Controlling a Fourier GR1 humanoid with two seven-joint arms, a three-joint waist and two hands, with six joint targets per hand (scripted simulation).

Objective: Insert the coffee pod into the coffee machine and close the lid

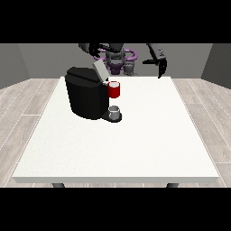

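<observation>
The black coffee machine [85, 97] stands on the left half of the white table [149, 135]. Its grey lid [100, 70] is tilted up and open. Below the lid, at the machine's front, sits the red pod holder [114, 90] with a pale top; whether the pod lies in it I cannot tell. A small grey cup [115, 112] stands on the machine's base. The hand at the view's left [94, 48] hovers just above and behind the lid. The hand at the view's right [159, 62] hangs raised beyond the table's far edge, its fingers straight and pointing down, holding nothing.
The robot's torso [118, 61] is behind the table's far edge, between the two arms. Wooden floor surrounds the table.
</observation>
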